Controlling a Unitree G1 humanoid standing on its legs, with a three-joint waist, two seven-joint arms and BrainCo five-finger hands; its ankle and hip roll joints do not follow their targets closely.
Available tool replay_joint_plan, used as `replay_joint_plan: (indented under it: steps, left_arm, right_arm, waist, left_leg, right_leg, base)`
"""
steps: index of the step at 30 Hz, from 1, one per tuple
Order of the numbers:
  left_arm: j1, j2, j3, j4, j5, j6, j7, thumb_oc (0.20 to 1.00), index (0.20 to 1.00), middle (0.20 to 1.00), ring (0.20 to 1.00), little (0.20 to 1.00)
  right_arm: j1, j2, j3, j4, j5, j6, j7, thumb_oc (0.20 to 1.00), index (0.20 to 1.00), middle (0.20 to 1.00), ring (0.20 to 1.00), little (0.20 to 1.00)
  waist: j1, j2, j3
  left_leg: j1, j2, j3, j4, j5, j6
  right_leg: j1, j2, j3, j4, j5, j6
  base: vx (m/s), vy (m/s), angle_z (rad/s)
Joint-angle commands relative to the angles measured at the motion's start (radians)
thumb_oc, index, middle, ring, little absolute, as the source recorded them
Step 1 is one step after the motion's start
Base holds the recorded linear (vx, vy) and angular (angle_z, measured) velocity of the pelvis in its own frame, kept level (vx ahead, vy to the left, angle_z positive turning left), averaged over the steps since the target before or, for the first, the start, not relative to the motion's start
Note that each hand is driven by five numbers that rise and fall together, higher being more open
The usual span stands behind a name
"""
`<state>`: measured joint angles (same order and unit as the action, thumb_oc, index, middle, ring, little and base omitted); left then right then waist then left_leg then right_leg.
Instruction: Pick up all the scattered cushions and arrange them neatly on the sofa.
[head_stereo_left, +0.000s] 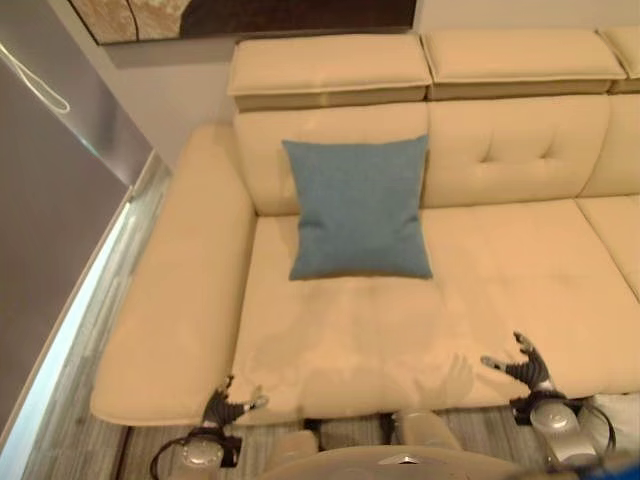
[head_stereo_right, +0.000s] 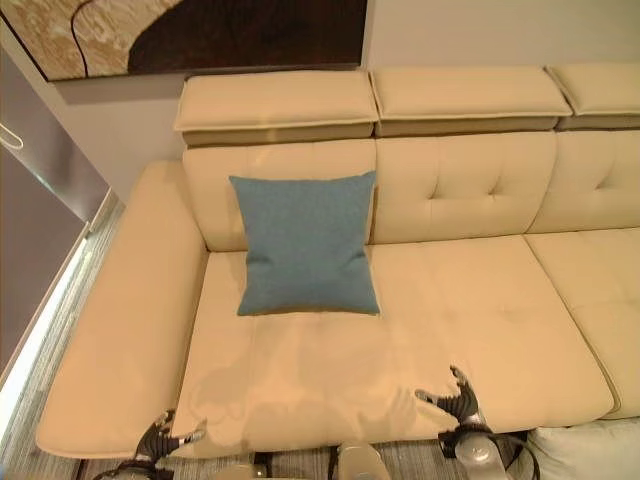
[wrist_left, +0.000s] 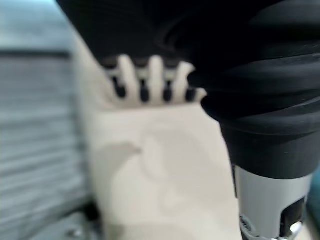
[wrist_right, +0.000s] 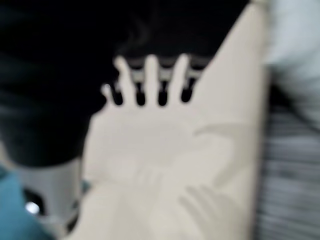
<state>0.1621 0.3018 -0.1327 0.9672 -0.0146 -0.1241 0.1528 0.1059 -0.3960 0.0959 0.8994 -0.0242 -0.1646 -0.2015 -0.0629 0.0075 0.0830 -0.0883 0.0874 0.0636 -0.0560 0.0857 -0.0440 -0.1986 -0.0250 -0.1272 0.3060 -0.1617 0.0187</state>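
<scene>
one blue cushion (head_stereo_left: 359, 208) stands on the cream sofa (head_stereo_left: 520, 270) in the left eye view, a plain square of woven-looking cloth, upright and leaning on the backrest, its lower edge resting on the seat. the left hand (head_stereo_left: 228, 407) hangs at the seat's front edge with fingers spread and empty, and the right hand (head_stereo_left: 525, 366) hovers over the front edge farther right, fingers splayed, holding nothing. the right eye view adds a white cushion (head_stereo_right: 585, 452) lying on the floor at the lower right, just beside the right arm. the left wrist view shows relaxed fingers (wrist_left: 142, 87) above bare sofa cloth. the right wrist view shows the same.
</scene>
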Motion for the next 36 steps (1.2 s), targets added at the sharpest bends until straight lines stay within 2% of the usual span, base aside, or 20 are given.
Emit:
replay_joint_plan:
  steps: [1, 2, 4, 7, 10, 11, 15, 17, 19, 20, 23, 24, 25, 26, 29, 30, 33, 34, 35, 36]
  left_arm:
    - [-0.059, 0.03, 0.014, 0.024, 0.052, -0.02, 0.008, 1.0, 1.0, 1.0, 1.0, 1.0]
    - [-0.063, 0.029, 0.016, 0.043, 0.055, -0.019, 0.004, 1.0, 1.0, 1.0, 1.0, 1.0]
    - [-0.083, 0.021, 0.022, 0.113, 0.062, -0.014, 0.001, 1.0, 1.0, 1.0, 1.0, 1.0]
    - [-0.105, 0.01, 0.024, 0.146, 0.071, -0.01, -0.001, 1.0, 1.0, 1.0, 1.0, 1.0]
    - [-0.118, -0.009, 0.015, 0.133, 0.046, -0.012, 0.004, 1.0, 1.0, 1.0, 1.0, 1.0]
    - [-0.125, -0.014, 0.01, 0.138, 0.046, -0.01, 0.003, 1.0, 1.0, 1.0, 1.0, 1.0]
    - [-0.153, -0.009, -0.006, 0.152, 0.055, -0.008, 0.003, 1.0, 1.0, 1.0, 1.0, 1.0]
    - [-0.162, 0.0, -0.002, 0.156, 0.053, -0.005, 0.005, 1.0, 1.0, 1.0, 1.0, 1.0]
    - [-0.167, 0.007, -0.004, 0.153, 0.054, -0.002, 0.003, 1.0, 1.0, 1.0, 1.0, 1.0]
    - [-0.173, 0.017, -0.01, 0.16, 0.068, 0.006, 0.001, 1.0, 1.0, 1.0, 1.0, 1.0]
    - [-0.165, 0.019, -0.007, 0.172, 0.068, 0.016, -0.006, 1.0, 1.0, 1.0, 1.0, 1.0]
    - [-0.165, 0.019, -0.007, 0.172, 0.068, 0.016, -0.006, 1.0, 1.0, 1.0, 1.0, 1.0]
    - [-0.154, 0.021, -0.001, 0.177, 0.064, 0.022, -0.012, 1.0, 1.0, 1.0, 1.0, 1.0]
    - [-0.152, 0.022, 0.001, 0.181, 0.064, 0.024, -0.016, 1.0, 1.0, 1.0, 1.0, 1.0]
    - [-0.14, 0.021, 0.008, 0.182, 0.053, 0.024, -0.017, 1.0, 1.0, 1.0, 1.0, 1.0]
    - [-0.132, 0.019, 0.008, 0.181, 0.052, 0.023, -0.017, 1.0, 1.0, 1.0, 1.0, 1.0]
    - [-0.134, 0.017, 0.006, 0.181, 0.05, 0.021, -0.014, 1.0, 1.0, 1.0, 1.0, 1.0]
    - [-0.143, 0.015, -0.004, 0.182, 0.05, 0.022, -0.014, 1.0, 1.0, 1.0, 1.0, 1.0]
    - [-0.171, 0.016, -0.025, 0.176, 0.053, 0.022, -0.012, 1.0, 1.0, 1.0, 1.0, 1.0]
    - [-0.172, 0.016, -0.025, 0.176, 0.052, 0.022, -0.012, 1.0, 1.0, 1.0, 1.0, 1.0]
  right_arm:
    - [-0.044, 0.005, 0.004, 0.048, 0.009, -0.004, 0.003, 1.0, 1.0, 1.0, 1.0, 1.0]
    - [-0.048, 0.004, 0.011, 0.078, 0.002, 0.003, 0.006, 1.0, 1.0, 1.0, 1.0, 1.0]
    - [-0.062, 0.006, 0.02, 0.13, -0.002, 0.011, 0.013, 1.0, 1.0, 1.0, 1.0, 1.0]
    - [-0.082, 0.004, 0.027, 0.18, -0.015, 0.028, 0.017, 1.0, 1.0, 1.0, 1.0, 1.0]
    - [-0.105, 0.003, 0.037, 0.21, -0.027, 0.042, 0.018, 1.0, 1.0, 1.0, 1.0, 1.0]
    - [-0.113, 0.01, 0.036, 0.221, -0.027, 0.049, 0.023, 1.0, 1.0, 1.0, 1.0, 1.0]
    - [-0.143, 0.03, 0.038, 0.253, -0.028, 0.071, 0.018, 1.0, 1.0, 1.0, 1.0, 1.0]
    - [-0.151, 0.041, 0.038, 0.259, -0.029, 0.081, 0.016, 1.0, 1.0, 1.0, 1.0, 1.0]
    - [-0.153, 0.044, 0.036, 0.261, -0.026, 0.086, 0.016, 1.0, 1.0, 1.0, 1.0, 1.0]
    - [-0.157, 0.055, 0.04, 0.272, -0.016, 0.089, 0.013, 1.0, 1.0, 1.0, 1.0, 1.0]
    - [-0.156, 0.059, 0.043, 0.292, -0.016, 0.088, 0.02, 1.0, 1.0, 1.0, 1.0, 1.0]
    - [-0.156, 0.059, 0.043, 0.292, -0.016, 0.088, 0.02, 1.0, 1.0, 1.0, 1.0, 1.0]
    - [-0.15, 0.063, 0.04, 0.298, -0.01, 0.087, 0.027, 1.0, 1.0, 1.0, 1.0, 1.0]
    - [-0.147, 0.063, 0.04, 0.3, -0.01, 0.085, 0.027, 1.0, 1.0, 1.0, 1.0, 1.0]
    - [-0.153, 0.063, 0.043, 0.287, -0.011, 0.084, 0.027, 1.0, 1.0, 1.0, 1.0, 1.0]
    - [-0.151, 0.067, 0.05, 0.273, -0.006, 0.08, 0.024, 1.0, 1.0, 1.0, 1.0, 1.0]
    - [-0.151, 0.067, 0.056, 0.264, -0.002, 0.075, 0.021, 1.0, 1.0, 1.0, 1.0, 1.0]
    - [-0.152, 0.068, 0.061, 0.259, 0.01, 0.072, 0.018, 1.0, 1.0, 1.0, 1.0, 1.0]
    - [-0.158, 0.067, 0.063, 0.257, 0.032, 0.069, 0.013, 1.0, 1.0, 1.0, 1.0, 1.0]
    - [-0.159, 0.067, 0.063, 0.257, 0.032, 0.069, 0.013, 1.0, 1.0, 1.0, 1.0, 1.0]
  waist:
    - [-0.008, -0.062, 0.054]
    - [-0.009, -0.066, 0.052]
    - [-0.008, -0.082, 0.054]
    - [-0.015, -0.085, 0.048]
    - [-0.018, -0.067, 0.039]
    - [-0.023, -0.068, 0.037]
    - [-0.021, -0.084, 0.048]
    - [-0.018, -0.09, 0.064]
    - [-0.018, -0.089, 0.072]
    - [-0.005, -0.087, 0.085]
    - [0.02, -0.066, 0.076]
    - [0.02, -0.067, 0.075]
    - [0.034, -0.06, 0.058]
    - [0.043, -0.061, 0.047]
    - [0.083, -0.075, 0.023]
    - [0.092, -0.089, 0.01]
    - [0.091, -0.092, 0.013]
    - [0.081, -0.099, 0.021]
    - [0.073, -0.105, 0.05]
    - [0.072, -0.104, 0.049]
  left_leg:
    - [0.014, 0.032, 0.057, 0.097, -0.042, -0.073]
    - [0.012, 0.027, 0.055, 0.124, -0.062, -0.068]
    - [0.016, 0.002, 0.041, 0.218, -0.14, -0.058]
    - [0.039, -0.027, -0.013, 0.335, -0.188, -0.052]
    - [0.09, -0.056, -0.086, 0.276, -0.215, -0.047]
    - [0.103, -0.064, -0.084, 0.247, -0.247, -0.038]
    - [0.104, -0.105, -0.05, 0.215, -0.287, -0.006]
    - [0.093, -0.116, -0.031, 0.216, -0.285, 0.002]
    - [0.083, -0.117, -0.028, 0.219, -0.281, 0.009]
    - [0.053, -0.118, -0.013, 0.226, -0.265, 0.025]
    - [0.052, -0.107, 0.004, 0.192, -0.232, 0.042]
    - [0.052, -0.107, 0.004, 0.192, -0.232, 0.042]
    - [0.053, -0.097, 0.01, 0.176, -0.219, 0.049]
    - [0.049, -0.097, 0.017, 0.175, -0.215, 0.054]
    - [0.018, -0.089, 0.063, 0.181, -0.199, 0.049]
    - [0.003, -0.086, 0.076, 0.181, -0.189, 0.044]
    - [-0.01, -0.079, 0.083, 0.19, -0.181, 0.037]
    - [-0.039, -0.071, 0.087, 0.209, -0.167, 0.023]
    - [-0.111, -0.051, 0.082, 0.274, -0.128, -0.008]
    - [-0.116, -0.05, 0.081, 0.279, -0.129, -0.009]
  right_leg:
    - [0.159, -0.03, 0.006, -0.285, 0.118, 0.101]
    - [0.158, -0.033, 0.008, -0.288, 0.123, 0.099]
    - [0.147, -0.054, 0.018, -0.285, 0.142, 0.1]
    - [0.119, -0.067, 0.038, -0.281, 0.17, 0.102]
    - [0.075, -0.065, 0.066, -0.277, 0.2, 0.116]
    - [0.06, -0.07, 0.072, -0.277, 0.214, 0.124]
    - [-0.003, -0.1, 0.081, -0.305, 0.292, 0.167]
    - [-0.035, -0.116, 0.07, -0.316, 0.319, 0.194]
    - [-0.048, -0.118, 0.065, -0.311, 0.308, 0.199]
    - [-0.039, -0.122, 0.046, -0.249, 0.261, 0.183]
    - [-0.001, -0.12, 0.011, -0.099, 0.189, 0.147]
    - [-0.002, -0.121, 0.011, -0.099, 0.189, 0.147]
    - [0.034, -0.114, 0.007, -0.036, 0.144, 0.136]
    - [0.071, -0.113, 0.0, -0.03, 0.126, 0.135]
    - [0.165, -0.125, -0.045, -0.086, 0.119, 0.138]
    - [0.197, -0.109, -0.046, -0.153, 0.095, 0.141]
    - [0.197, -0.091, -0.031, -0.187, 0.09, 0.139]
    - [0.2, -0.069, -0.003, -0.24, 0.081, 0.126]
    - [0.195, -0.057, -0.001, -0.26, 0.079, 0.107]
    - [0.193, -0.056, -0.003, -0.26, 0.079, 0.107]
  base:
    - [-0.14, -0.065, 0.14]
    - [-0.13, -0.01, 0.25]
    - [-0.15, 0.04, 0.25]
    - [-0.15, 0.126, 0.09]
    - [-0.13, 0.179, -0.03]
    - [-0.15, 0.192, -0.06]
    - [-0.17, 0.194, -0.43]
    - [-0.24, 0.142, -0.81]
    - [-0.25, 0.096, -0.44]
    - [-0.3, 0.12, -0.29]
    - [-0.26, 0.124, -0.38]
    - [-0.14, 0.053, -0.58]
    - [-0.13, 0.027, -0.44]
    - [-0.18, 0.018, -0.39]
    - [-0.18, -0.066, -0.32]
    - [-0.14, -0.094, -0.5]
    - [-0.13, -0.096, -0.71]
    - [-0.31, -0.142, -0.21]
    - [-0.32, -0.143, 0.03]
    - [-0.33, -0.072, 0.21]
